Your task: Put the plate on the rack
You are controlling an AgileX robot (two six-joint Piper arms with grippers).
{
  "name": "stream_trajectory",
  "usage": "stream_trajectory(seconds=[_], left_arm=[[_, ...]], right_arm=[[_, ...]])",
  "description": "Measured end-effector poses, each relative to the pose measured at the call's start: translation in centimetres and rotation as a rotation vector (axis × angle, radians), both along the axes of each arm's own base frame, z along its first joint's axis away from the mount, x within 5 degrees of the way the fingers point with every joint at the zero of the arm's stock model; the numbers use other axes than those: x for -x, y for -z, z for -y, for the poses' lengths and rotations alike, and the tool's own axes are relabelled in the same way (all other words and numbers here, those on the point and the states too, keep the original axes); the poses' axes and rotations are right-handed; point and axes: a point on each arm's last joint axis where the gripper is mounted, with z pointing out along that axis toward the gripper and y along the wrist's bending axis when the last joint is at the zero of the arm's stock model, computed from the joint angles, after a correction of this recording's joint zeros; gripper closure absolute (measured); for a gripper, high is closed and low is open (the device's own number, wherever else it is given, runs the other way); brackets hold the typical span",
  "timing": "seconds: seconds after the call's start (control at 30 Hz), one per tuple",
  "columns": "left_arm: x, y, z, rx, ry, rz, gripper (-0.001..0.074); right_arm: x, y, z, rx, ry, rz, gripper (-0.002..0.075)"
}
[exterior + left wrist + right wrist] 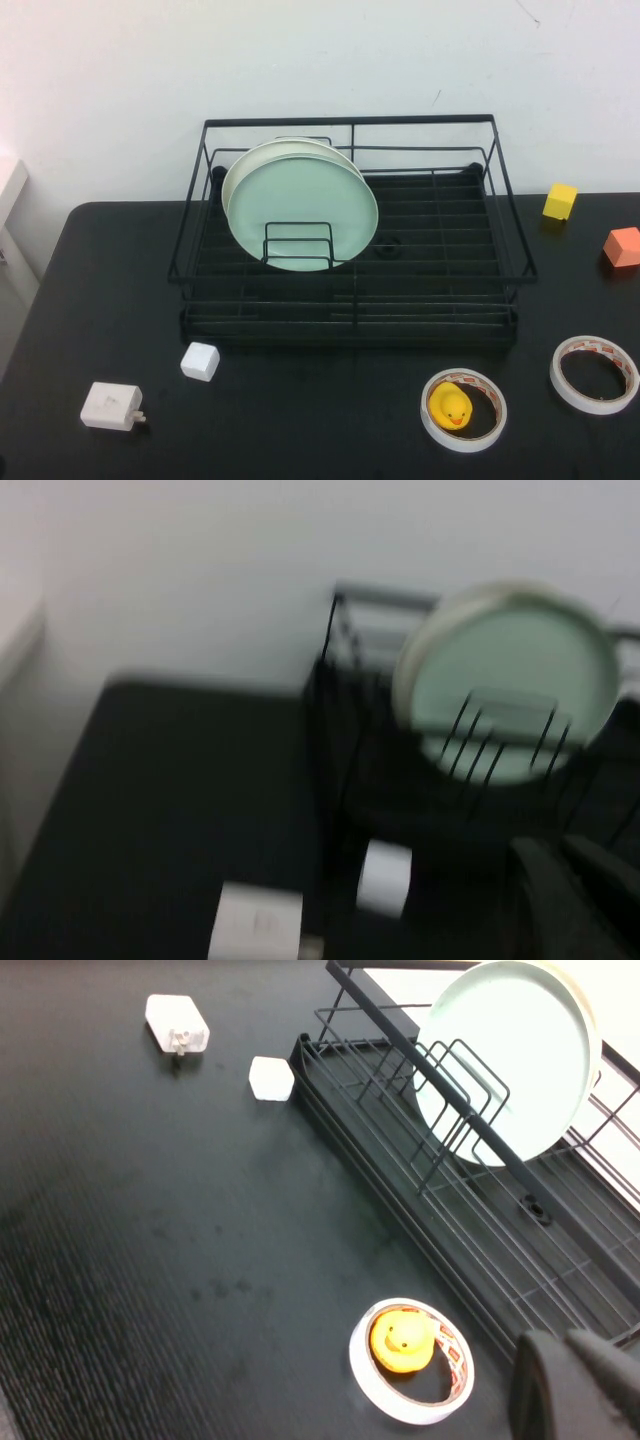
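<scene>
High view: raised camera on the robot's side, angled down across the black table [300, 420] toward the white wall; the rack [350, 300] sits centre frame, at moderate range. Neither arm is in it.

Left wrist view: looks past the left gripper [575, 900], dark at the frame edge, toward the rack's [340, 730] near left corner and the plate [510, 685] ahead of it. Blurred.

Right wrist view: looks down past the right gripper [575, 1385] at the table ahead, closer range, the rack [470, 1210] running diagonally beyond.

Shared by all three: plate [303, 208] [500, 1055], white cube [200, 361] [385, 877] [271, 1078], white adapter [111, 406] [255, 925] [177, 1022].
</scene>
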Motion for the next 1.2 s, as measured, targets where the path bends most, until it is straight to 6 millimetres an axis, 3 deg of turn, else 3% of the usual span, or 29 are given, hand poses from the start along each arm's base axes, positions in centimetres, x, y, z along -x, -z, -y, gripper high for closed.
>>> stream_trajectory(seconds=[0.13, 0.23, 0.43, 0.67, 1.2], left_arm=[[-0.1, 2.4, -0.3, 0.031, -0.043, -0.165, 0.0736], [-0.3, 3.4, -0.4, 0.044, -0.059, -0.163, 0.0736], [-0.5, 2.9, -0.5, 0.032, -0.063, -0.088, 0.0736], [-0.3, 3.7, -0.5, -0.001, -0.059, -0.173, 0.0736], [-0.3, 3.7, -0.5, -0.143, -0.034, -0.155, 0.0736]], right_arm=[[0.0, 0.0, 0.0, 0.000, 0.000, 0.000, 0.0727], [0.0, 0.0, 0.0, 0.000, 0.000, 0.000, 0.0727], [0.0, 0.0, 0.0, 0.000, 0.000, 0.000, 0.0727], [0.0, 0.0, 0.0, 0.000, 0.000, 0.000, 0.0727], [0.0, 0.0, 0.0, -0.001, 0.000, -0.001, 0.0728]])
